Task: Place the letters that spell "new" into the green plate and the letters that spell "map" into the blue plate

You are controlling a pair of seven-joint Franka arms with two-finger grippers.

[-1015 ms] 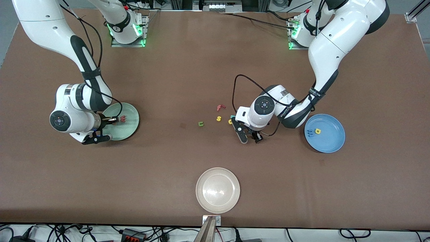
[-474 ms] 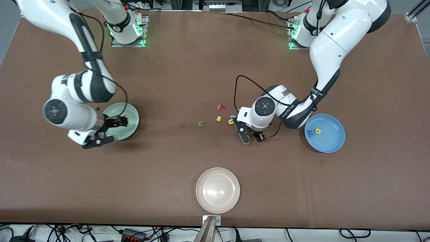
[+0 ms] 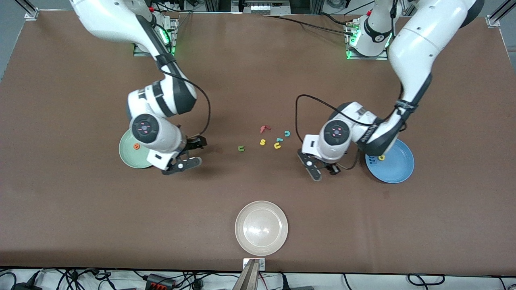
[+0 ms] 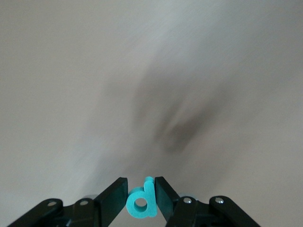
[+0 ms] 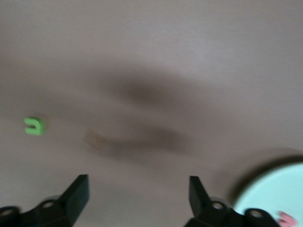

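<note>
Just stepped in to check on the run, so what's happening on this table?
Two arms are sorting foam letters into plates. The left gripper is shut on the teal p, over the table beside the blue plate, which holds the blue m and yellow a. The right gripper, open and empty, is over the table beside the green plate, where the orange e lies. The green n lies mid-table.

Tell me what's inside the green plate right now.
In the green plate, an orange e shows in the front view and a pinkish-red w in the right wrist view. The right arm covers part of the plate, so anything there is hidden.
</note>
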